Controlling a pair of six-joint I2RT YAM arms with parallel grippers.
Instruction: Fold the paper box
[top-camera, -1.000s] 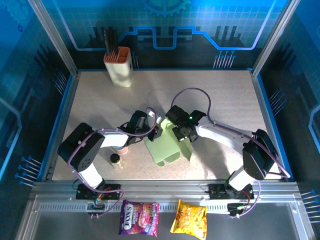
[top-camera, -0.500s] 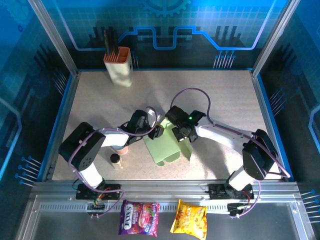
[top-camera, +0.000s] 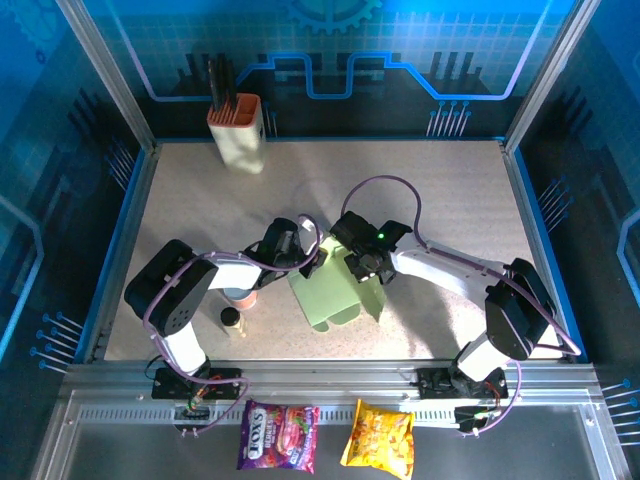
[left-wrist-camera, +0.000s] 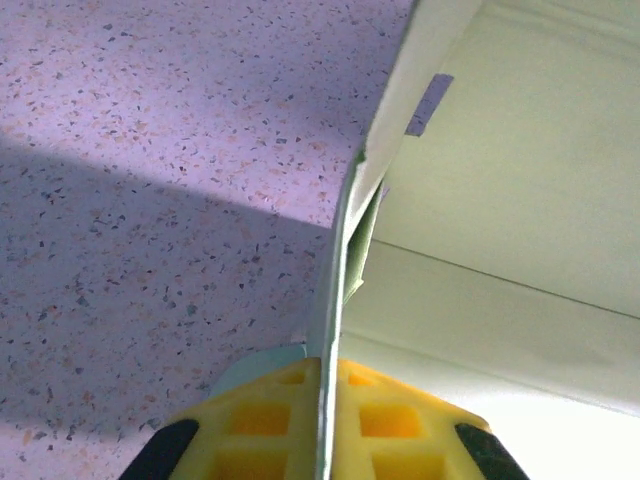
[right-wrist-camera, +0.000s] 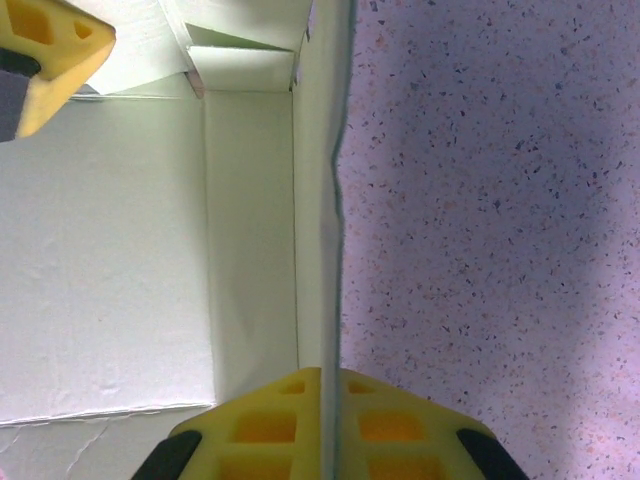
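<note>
The paper box (top-camera: 330, 295) is a pale green, partly folded sheet lying mid-table between both arms. My left gripper (top-camera: 312, 262) is at its left edge and my right gripper (top-camera: 360, 268) at its right edge. In the left wrist view my left gripper (left-wrist-camera: 325, 405) is shut on an upright wall of the paper box (left-wrist-camera: 500, 200), one yellow fingertip on each side. The right wrist view has my right gripper (right-wrist-camera: 330, 405) shut the same way on the opposite wall of the paper box (right-wrist-camera: 120, 250). A yellow fingertip (right-wrist-camera: 45, 45) of the left gripper shows at the far end.
A beige orange-rimmed utensil holder (top-camera: 238, 130) stands at the back left. A small bottle (top-camera: 231, 320) and a pinkish cup (top-camera: 241, 297) sit under the left arm. Two snack packets (top-camera: 277, 435) (top-camera: 380, 432) lie on the front rail.
My left arm has edged a little to the right, closer against the box's left wall. The right arm and the box have stayed about where they were.
</note>
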